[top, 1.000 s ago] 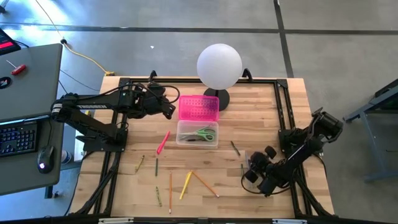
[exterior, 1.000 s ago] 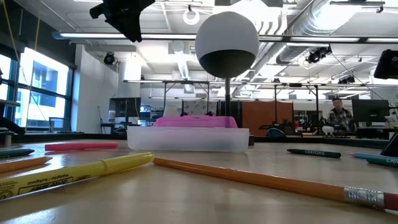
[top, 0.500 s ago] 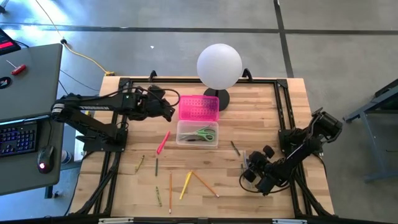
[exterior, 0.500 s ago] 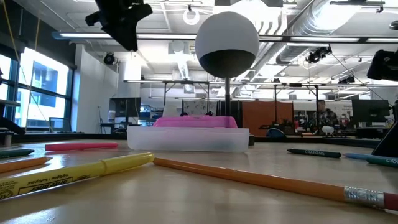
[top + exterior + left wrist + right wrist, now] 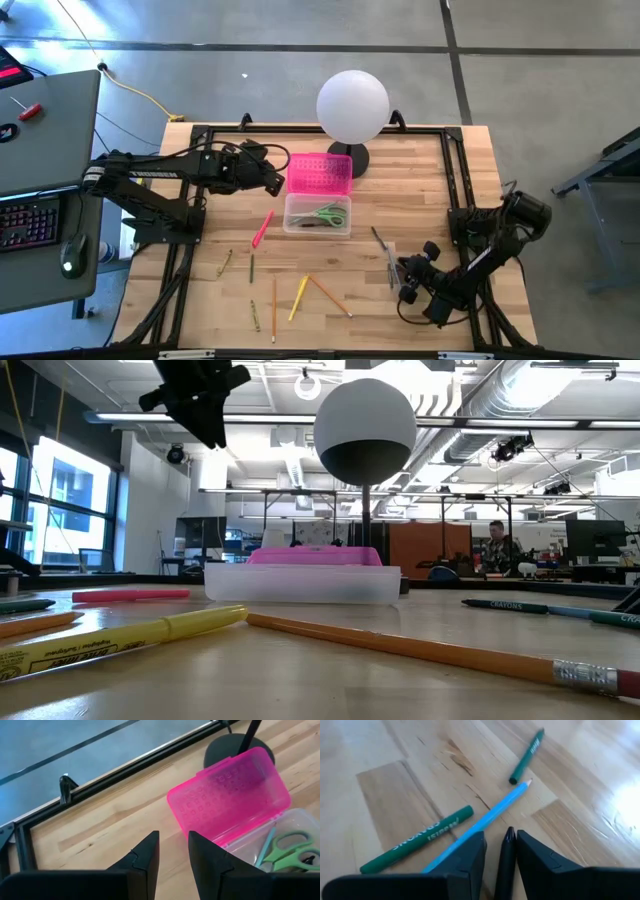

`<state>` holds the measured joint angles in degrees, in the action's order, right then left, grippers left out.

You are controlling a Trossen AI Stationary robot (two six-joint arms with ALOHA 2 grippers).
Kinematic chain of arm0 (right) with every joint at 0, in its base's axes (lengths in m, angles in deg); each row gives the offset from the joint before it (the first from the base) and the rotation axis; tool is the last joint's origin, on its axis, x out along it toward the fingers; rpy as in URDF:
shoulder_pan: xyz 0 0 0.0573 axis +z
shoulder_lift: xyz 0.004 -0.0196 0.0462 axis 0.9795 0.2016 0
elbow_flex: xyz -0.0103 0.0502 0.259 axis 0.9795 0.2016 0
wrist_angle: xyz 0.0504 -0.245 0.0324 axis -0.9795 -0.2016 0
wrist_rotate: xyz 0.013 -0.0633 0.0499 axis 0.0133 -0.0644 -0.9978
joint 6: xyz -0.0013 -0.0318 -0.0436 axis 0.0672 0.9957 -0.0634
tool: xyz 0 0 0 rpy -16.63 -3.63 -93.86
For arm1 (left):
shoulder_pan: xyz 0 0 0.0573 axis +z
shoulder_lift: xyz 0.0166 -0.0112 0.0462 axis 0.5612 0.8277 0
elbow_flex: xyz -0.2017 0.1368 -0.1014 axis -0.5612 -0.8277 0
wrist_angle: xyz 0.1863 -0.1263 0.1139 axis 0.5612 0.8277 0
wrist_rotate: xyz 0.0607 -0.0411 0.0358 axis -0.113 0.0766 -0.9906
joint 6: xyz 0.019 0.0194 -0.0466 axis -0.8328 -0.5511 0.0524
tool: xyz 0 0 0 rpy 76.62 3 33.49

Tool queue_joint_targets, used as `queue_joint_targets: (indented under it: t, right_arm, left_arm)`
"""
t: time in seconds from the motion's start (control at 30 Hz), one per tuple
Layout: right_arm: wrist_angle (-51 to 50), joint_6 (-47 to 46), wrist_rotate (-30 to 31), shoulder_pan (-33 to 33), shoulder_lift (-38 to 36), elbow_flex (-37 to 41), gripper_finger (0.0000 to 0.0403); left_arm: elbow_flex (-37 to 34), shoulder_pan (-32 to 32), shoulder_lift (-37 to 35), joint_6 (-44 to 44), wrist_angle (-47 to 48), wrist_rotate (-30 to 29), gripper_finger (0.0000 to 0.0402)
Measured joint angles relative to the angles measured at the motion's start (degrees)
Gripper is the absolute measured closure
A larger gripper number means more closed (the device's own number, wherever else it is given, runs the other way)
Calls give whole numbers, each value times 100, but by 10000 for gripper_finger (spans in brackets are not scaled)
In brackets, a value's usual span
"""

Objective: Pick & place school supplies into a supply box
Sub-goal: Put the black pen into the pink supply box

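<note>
Straddling a dark pen (image 5: 506, 862) well right of the supply box (image 5: 318, 215), your right end effector (image 5: 499, 851) was open, not yet gripping; the left end effector (image 5: 173, 851), jaws apart and empty, hovered left of its pink lid (image 5: 231, 795).

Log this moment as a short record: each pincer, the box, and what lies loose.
left pincer: open, empty, raised beside the pink lid
right pincer: open, low over a dark pen, not gripping
supply box: open, green scissors inside
pink marker: on table, left of box
near right pincer: blue pencil, green crayons
</note>
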<state>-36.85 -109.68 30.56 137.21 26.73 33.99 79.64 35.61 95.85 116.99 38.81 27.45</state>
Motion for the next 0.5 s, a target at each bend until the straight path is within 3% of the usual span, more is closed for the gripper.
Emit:
queue_joint_targets:
  t: [0.27, 0.5]
  right_arm:
    - [372, 305, 1058, 295, 703, -2, 309]
    - [1460, 472, 1640, 490, 1016, 258, 309]
  left_arm:
    - [0, 0, 0, -83, -389, 76, 268]
    - [0, 0, 0, -83, -693, 94, 268]
